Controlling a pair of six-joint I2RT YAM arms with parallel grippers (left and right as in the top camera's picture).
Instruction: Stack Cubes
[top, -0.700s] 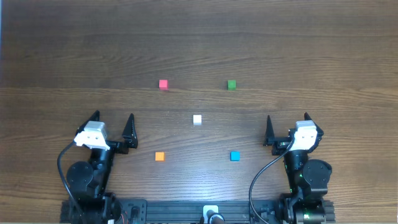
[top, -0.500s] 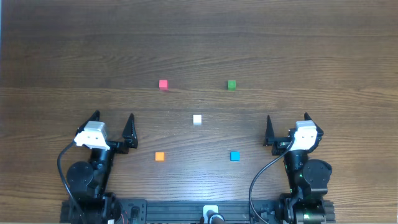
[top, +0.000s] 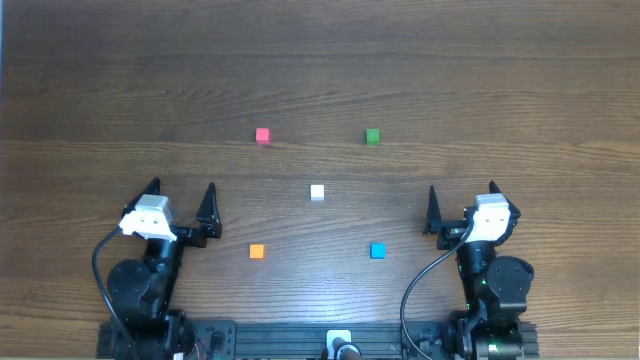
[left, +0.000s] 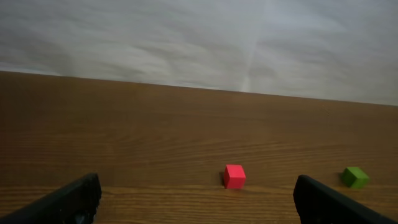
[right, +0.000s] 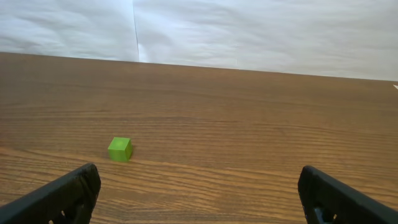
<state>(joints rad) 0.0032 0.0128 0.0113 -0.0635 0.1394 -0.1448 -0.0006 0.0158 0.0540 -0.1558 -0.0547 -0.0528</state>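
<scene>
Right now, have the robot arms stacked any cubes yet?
Not yet. Done: nothing; the pink cube, green cube, white cube, orange cube and blue cube all sit apart on the table. In hand: nothing; the left claw and right claw are open and empty. Left: all the stacking.

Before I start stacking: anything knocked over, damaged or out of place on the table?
Nothing stands out. The pink cube, green cube, white cube, orange cube and blue cube sit flat and apart on the table, none stacked.

Wrist-view edges crop the left hand (left: 196, 186) and right hand (right: 199, 177).
</scene>
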